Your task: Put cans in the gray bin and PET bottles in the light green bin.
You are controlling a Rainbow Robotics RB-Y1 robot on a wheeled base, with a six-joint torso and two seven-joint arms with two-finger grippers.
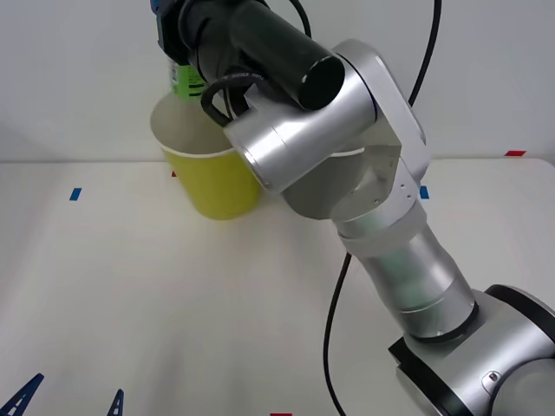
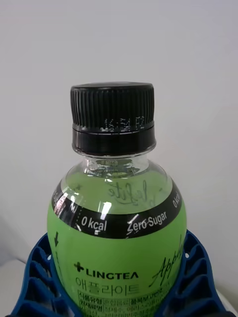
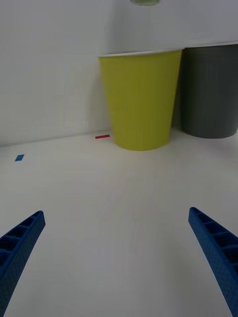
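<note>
1 PET bottle [image 2: 116,237] in right gripper [image 2: 119,297] — above light green bin [image 1: 212,178].

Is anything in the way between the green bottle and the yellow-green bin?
Nothing visible is. The right gripper holds the green-labelled plastic bottle with black cap right above the open round yellow-green plastic bin.

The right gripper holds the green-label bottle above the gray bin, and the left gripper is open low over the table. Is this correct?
Not quite. In the front view the right gripper holds the bottle above the light green bin, not the gray bin. The rest is correct: the left gripper is open low over the table.
</note>
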